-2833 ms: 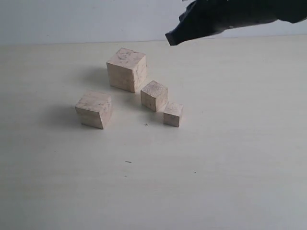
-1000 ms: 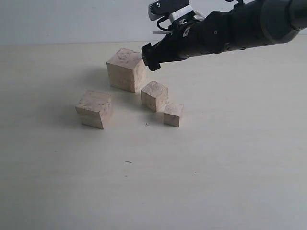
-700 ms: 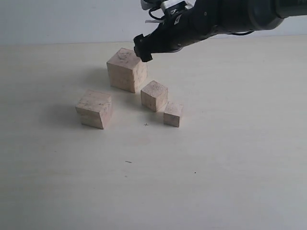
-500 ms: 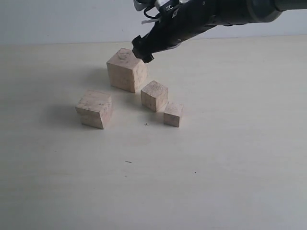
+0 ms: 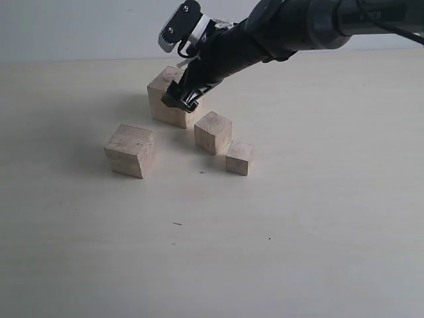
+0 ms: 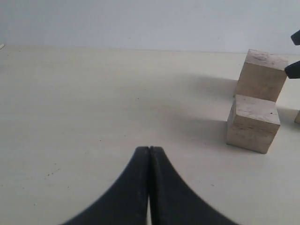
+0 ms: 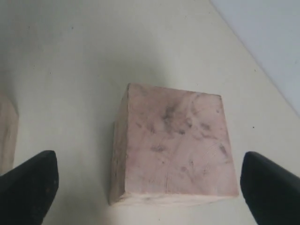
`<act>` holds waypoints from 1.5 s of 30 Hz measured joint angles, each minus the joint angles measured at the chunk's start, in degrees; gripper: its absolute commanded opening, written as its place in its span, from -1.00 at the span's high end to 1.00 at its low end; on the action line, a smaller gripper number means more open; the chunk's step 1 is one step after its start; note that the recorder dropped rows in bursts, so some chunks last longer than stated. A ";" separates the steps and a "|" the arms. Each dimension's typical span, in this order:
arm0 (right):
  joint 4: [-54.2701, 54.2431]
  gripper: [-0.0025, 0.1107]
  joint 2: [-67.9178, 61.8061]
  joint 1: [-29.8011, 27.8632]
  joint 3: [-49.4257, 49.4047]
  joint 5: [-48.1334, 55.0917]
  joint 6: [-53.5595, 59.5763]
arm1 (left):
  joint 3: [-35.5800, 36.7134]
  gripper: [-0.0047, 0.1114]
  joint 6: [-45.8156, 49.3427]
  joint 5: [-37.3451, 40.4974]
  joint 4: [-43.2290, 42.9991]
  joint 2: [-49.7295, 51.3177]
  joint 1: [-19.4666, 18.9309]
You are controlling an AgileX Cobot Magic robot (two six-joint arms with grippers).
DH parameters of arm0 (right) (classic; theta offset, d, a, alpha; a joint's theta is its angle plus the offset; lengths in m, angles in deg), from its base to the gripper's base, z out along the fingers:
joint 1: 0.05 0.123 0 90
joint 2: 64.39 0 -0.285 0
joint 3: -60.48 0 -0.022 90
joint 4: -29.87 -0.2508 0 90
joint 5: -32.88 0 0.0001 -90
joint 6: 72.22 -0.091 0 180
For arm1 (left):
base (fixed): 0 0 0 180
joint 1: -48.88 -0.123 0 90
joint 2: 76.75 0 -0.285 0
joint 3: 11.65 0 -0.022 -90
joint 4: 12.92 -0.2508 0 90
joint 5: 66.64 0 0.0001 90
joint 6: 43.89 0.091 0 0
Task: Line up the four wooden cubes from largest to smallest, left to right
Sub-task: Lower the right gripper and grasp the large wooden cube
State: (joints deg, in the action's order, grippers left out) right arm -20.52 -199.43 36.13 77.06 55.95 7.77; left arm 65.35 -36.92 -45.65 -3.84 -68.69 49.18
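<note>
Four pale wooden cubes sit on the table. The largest cube (image 5: 159, 103) stands at the back; the second-largest cube (image 5: 130, 150) is front left of it. The third cube (image 5: 213, 132) and the smallest cube (image 5: 239, 158) run diagonally to the right. My right gripper (image 5: 182, 99) hangs open over the largest cube (image 7: 173, 145), its fingertips (image 7: 28, 183) apart on either side of it, touching nothing. My left gripper (image 6: 149, 150) is shut and empty, well above the table, well away from the largest cube (image 6: 262, 75) and the second-largest cube (image 6: 253, 123).
The pale tabletop (image 5: 298, 232) stretches wide in front and to the right of the cubes. A light wall (image 5: 79, 26) backs the table. The right arm (image 5: 311, 26) reaches in from the upper right.
The right arm has swung in from the upper right, moved left and dropped down, so its open gripper now sits over the largest cube. The cubes have not moved.
</note>
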 measured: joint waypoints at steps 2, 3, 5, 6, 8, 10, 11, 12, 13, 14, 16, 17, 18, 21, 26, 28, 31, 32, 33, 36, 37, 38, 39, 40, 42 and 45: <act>-1.07 -0.88 -0.98 0.00 1.33 0.15 1.57 | 0.00 0.92 0.00 0.00 0.00 0.00 0.00; -1.45 -0.88 -1.62 0.00 1.99 -0.09 2.18 | 0.00 0.92 0.00 0.00 0.00 0.00 0.00; -1.83 -0.88 -2.23 0.00 2.86 -1.02 2.65 | 0.00 0.92 0.00 0.00 0.00 0.00 0.00; -1.87 -0.88 -2.58 0.00 3.51 -1.45 2.91 | 0.00 0.92 0.00 0.00 0.00 0.00 0.00; -2.02 -0.88 -2.81 0.00 4.33 -2.42 3.04 | 0.00 0.92 0.00 0.00 0.00 0.00 0.00; -2.12 -0.88 -2.91 0.00 4.87 -2.94 3.72 | 0.00 0.92 0.00 0.00 0.00 0.00 0.00; -2.28 -0.88 -2.91 0.00 5.09 -2.92 4.19 | 0.00 0.92 0.00 0.00 0.00 0.00 0.00; -2.26 -0.88 -2.91 0.00 5.24 -3.06 4.49 | 0.00 0.92 0.00 0.00 0.00 0.00 0.00; -2.36 -0.88 -3.13 0.00 5.38 -3.06 4.67 | 0.00 0.92 0.00 0.00 0.00 0.00 0.00; -2.30 -0.88 -3.27 0.00 5.52 -3.06 4.79 | 0.00 0.92 0.00 0.00 0.00 0.00 0.00; -2.30 -0.88 -4.30 -0.19 5.73 -3.06 4.89 | 0.00 0.92 0.00 0.00 0.00 0.00 0.00; -2.30 -0.88 -4.93 -0.33 5.73 -3.06 4.89 | 0.00 0.92 0.00 0.00 0.00 0.00 0.00; -2.30 -0.88 -5.63 -0.63 5.73 -3.06 5.01 | 0.00 0.92 0.00 0.00 0.00 0.00 0.00; -3.07 -0.88 -7.34 -1.59 5.73 -3.06 5.11 | 0.00 0.92 0.00 0.00 0.00 0.00 0.00; -6.60 -0.88 -8.80 -2.64 5.73 -1.07 6.69 | 0.00 0.92 0.00 0.00 0.00 0.00 0.00; -8.17 -0.88 -9.00 -2.86 5.73 1.63 8.69 | 0.00 0.92 0.00 0.00 0.00 0.00 0.00; -9.74 -0.88 -9.03 -2.86 5.73 5.70 13.00 | 0.00 0.92 0.00 0.00 0.00 0.00 0.00; -10.01 -0.88 -9.03 -2.86 5.73 6.68 14.01 | 0.00 0.92 0.00 0.00 0.00 0.00 0.00; -10.13 -0.88 -9.03 -2.86 5.73 7.59 15.06 | 0.00 0.92 0.00 0.00 0.00 0.00 0.00; -10.38 -0.88 -9.13 -2.86 5.73 8.68 16.46 | 0.00 0.92 0.00 0.00 0.00 0.00 0.00; -10.49 -0.88 -9.13 -2.86 5.73 8.76 16.71 | 0.00 0.92 0.00 0.00 0.00 0.00 0.00; -10.46 -0.88 -9.13 -2.86 5.73 8.89 16.71 | 0.00 0.92 0.00 0.00 0.00 0.00 0.00; -10.46 -0.88 -9.13 -2.86 5.73 8.89 16.83 | 0.00 0.92 0.00 0.00 0.00 0.00 0.00; -10.51 -0.88 -9.13 -2.86 5.73 8.89 16.83 | 0.00 0.92 0.00 0.00 0.00 0.00 0.00; -10.51 -0.88 -9.13 -2.86 5.73 8.89 16.83 | 0.00 0.92 0.00 0.00 0.00 0.00 0.00; -10.51 -0.88 -9.13 -2.86 5.73 8.89 16.93 | 0.00 0.92 0.00 0.00 0.00 0.00 0.00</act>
State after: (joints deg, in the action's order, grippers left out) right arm -31.03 -208.56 33.27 82.79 64.84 24.70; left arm 65.35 -36.92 -45.65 -3.84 -68.69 49.18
